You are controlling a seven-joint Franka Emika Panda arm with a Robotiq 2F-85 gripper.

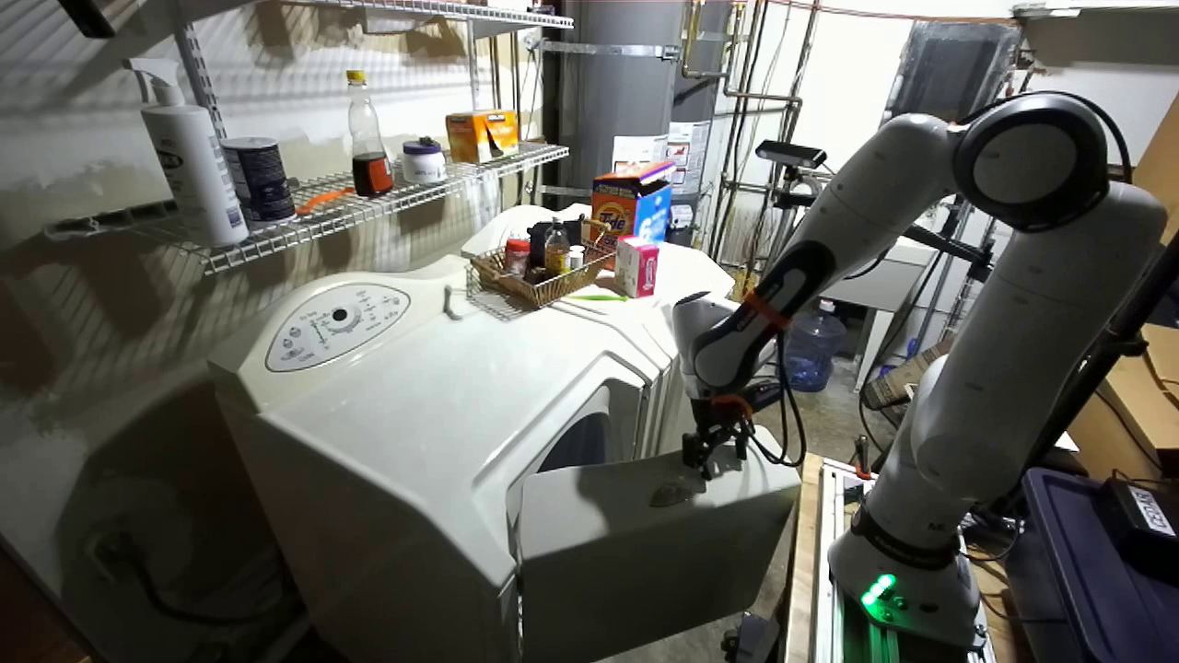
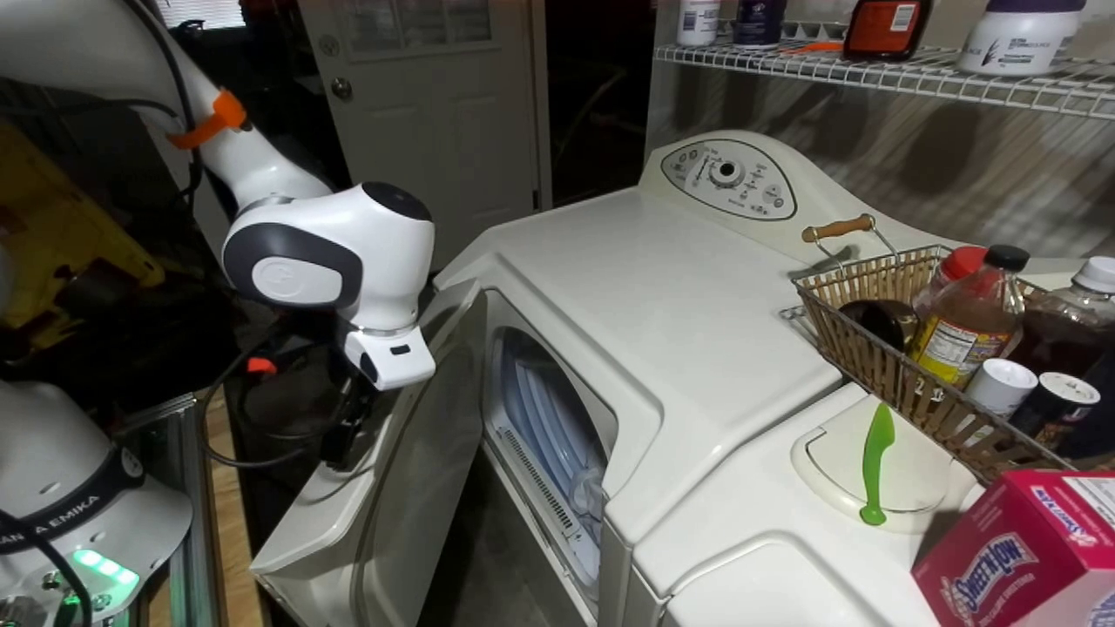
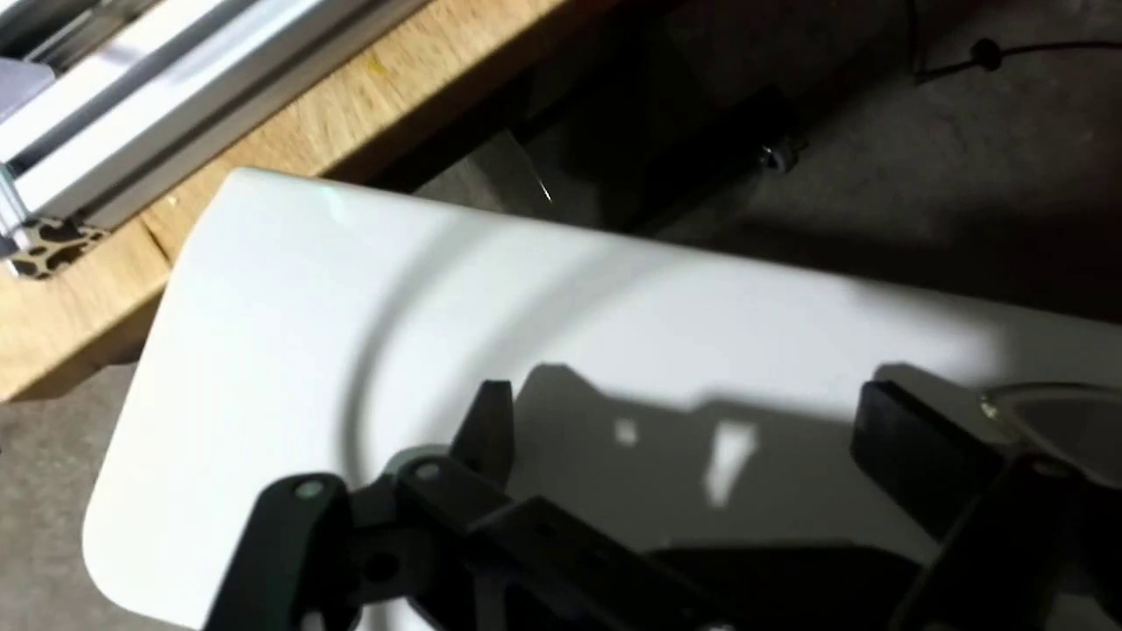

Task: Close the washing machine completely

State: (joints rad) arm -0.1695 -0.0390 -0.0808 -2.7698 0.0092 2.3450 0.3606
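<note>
1. One washing machine (image 1: 396,396), in an exterior view: large, boxy, off-white, smooth and glossy on top, with an almond-shaped panel (image 1: 309,341) and round dial (image 1: 343,316). Flat door (image 1: 589,516) swung well out, bent between a lit upper band and a shaded lower one. My gripper (image 1: 721,460), black and jointed, hangs at that upper band, toward the door's free end.

2. In an exterior view: door's inner side, pale and moulded. Opening (image 2: 540,409) behind it, pale blue and ribbed within. Door stands between me and that opening; my gripper is at its upper edge. Slatted basket (image 2: 880,348) nearby, wooden handle (image 2: 841,228), bottles (image 2: 967,322) inside. Slim green utensil (image 2: 874,461) lies just beside.

3. Wrist view: door face white, round-cornered, directly under my two angular fingers (image 3: 486,429). They stand wide apart, nothing visible in their hold; whether the tips touch the face, I cannot tell. Oval fitting (image 3: 1069,429) by one finger. Past the corner, grained wooden board (image 3: 421,70), grooved metallic rail (image 3: 210,114); grey, rough floor (image 3: 964,175).
</note>
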